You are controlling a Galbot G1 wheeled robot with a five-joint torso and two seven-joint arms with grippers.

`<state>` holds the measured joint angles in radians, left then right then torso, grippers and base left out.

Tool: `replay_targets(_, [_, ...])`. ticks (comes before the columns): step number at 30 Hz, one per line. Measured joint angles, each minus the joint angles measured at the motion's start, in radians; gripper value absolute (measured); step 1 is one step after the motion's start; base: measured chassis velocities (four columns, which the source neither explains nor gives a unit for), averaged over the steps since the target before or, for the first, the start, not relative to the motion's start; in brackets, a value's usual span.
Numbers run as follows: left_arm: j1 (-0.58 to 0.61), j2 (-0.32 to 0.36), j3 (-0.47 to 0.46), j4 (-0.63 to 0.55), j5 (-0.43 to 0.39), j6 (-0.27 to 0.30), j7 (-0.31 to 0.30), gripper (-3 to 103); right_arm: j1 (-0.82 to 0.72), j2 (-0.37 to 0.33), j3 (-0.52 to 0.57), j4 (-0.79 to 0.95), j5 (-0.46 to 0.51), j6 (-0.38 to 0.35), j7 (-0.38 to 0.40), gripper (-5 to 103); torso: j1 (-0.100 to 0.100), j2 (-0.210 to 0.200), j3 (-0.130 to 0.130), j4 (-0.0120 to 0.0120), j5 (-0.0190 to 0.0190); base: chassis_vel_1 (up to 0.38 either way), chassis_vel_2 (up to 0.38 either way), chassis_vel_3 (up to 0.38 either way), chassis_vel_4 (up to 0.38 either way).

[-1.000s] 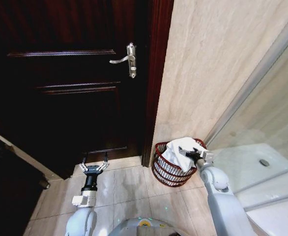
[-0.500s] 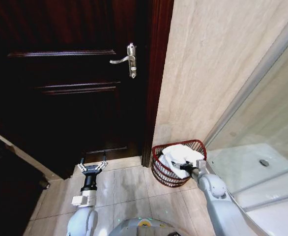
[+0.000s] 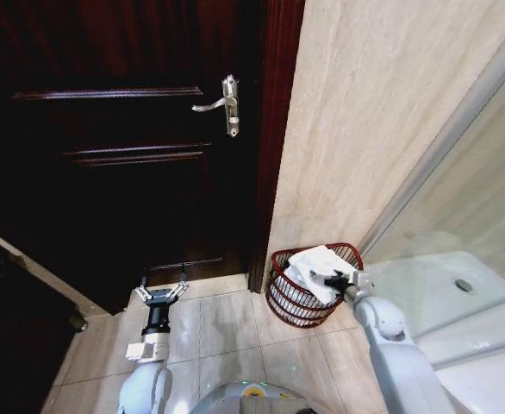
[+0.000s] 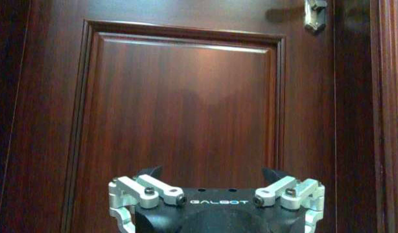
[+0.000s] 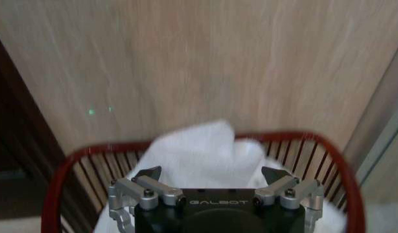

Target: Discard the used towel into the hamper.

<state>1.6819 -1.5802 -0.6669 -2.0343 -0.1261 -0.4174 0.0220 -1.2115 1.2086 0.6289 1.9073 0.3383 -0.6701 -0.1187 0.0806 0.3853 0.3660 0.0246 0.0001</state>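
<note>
The hamper [image 3: 285, 305] is a small round reddish-brown wire basket on the tiled floor, in the corner between the door frame and the marble wall. A white towel [image 3: 309, 262] lies bunched inside it, rising a little above the rim. My right gripper [image 3: 329, 279] hovers over the basket's near side, open, its fingers spread just short of the towel [image 5: 200, 148], with the red rim [image 5: 74, 156] curving around. My left gripper [image 3: 163, 292] is parked low at the left, open, facing the door [image 4: 186, 107].
A dark wooden door with a metal handle [image 3: 227, 104] fills the left. Beige marble wall [image 3: 364, 112] stands behind the hamper. A glass shower partition [image 3: 468, 164] and a white shower tray [image 3: 459, 293] lie on the right. Tiled floor [image 3: 227, 336] is in front.
The towel was heaped up above the hamper rim. It has since sunk down into the basket. The right gripper dipped in with it, then drew back slightly. The left arm is still.
</note>
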Motion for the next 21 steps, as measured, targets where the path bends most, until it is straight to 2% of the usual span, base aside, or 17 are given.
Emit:
replay_targets(4, [-0.001, -0.008, -0.003, -0.021, 0.015, 0.011, -0.003, 100, 0.007, -0.098, 0.004, 0.035, 0.147, -0.052, 0.033, 100, 0.0, 0.0, 0.0, -0.0001, 0.0, 0.0, 0.0, 0.0, 0.0])
replay_targets(6, [-0.001, -0.009, -0.004, -0.025, 0.017, 0.012, -0.005, 100, 0.012, -0.116, 0.002, 0.033, 0.175, -0.056, 0.039, 100, 0.0, 0.0, 0.0, -0.0002, -0.0001, 0.0, 0.0, 0.0, 0.0])
replay_targets(7, [0.002, -0.015, -0.006, -0.036, 0.02, 0.015, -0.008, 100, 0.024, -0.158, -0.008, 0.019, 0.235, -0.061, 0.054, 100, 0.0, 0.0, 0.0, -0.0001, 0.0001, 0.0, 0.0, 0.0, 0.0])
replay_targets(9, [0.003, -0.017, -0.007, -0.039, 0.02, 0.015, -0.009, 100, 0.029, -0.174, -0.012, 0.011, 0.255, -0.062, 0.058, 100, 0.0, 0.0, 0.0, -0.0002, 0.0002, 0.0, 0.0, 0.0, 0.0])
replay_targets(11, [0.004, -0.027, -0.009, -0.041, 0.021, 0.011, -0.011, 100, 0.068, -0.226, -0.046, -0.034, 0.313, -0.063, 0.063, 100, 0.0, 0.0, 0.0, -0.0001, -0.0002, 0.0, 0.0, 0.0, 0.0])
replay_targets(15, [0.006, -0.028, -0.015, -0.033, 0.021, 0.002, -0.014, 100, 0.115, -0.243, -0.092, -0.087, 0.325, -0.063, 0.062, 100, 0.0, 0.0, 0.0, -0.0002, 0.0, 0.0, 0.0, 0.0, 0.0])
replay_targets(21, [-0.003, -0.029, -0.035, -0.011, 0.013, -0.007, -0.024, 100, 0.229, -0.237, -0.236, -0.228, 0.327, -0.062, 0.055, 100, 0.0, 0.0, 0.0, 0.0, -0.0002, 0.0, 0.0, 0.0, 0.0])
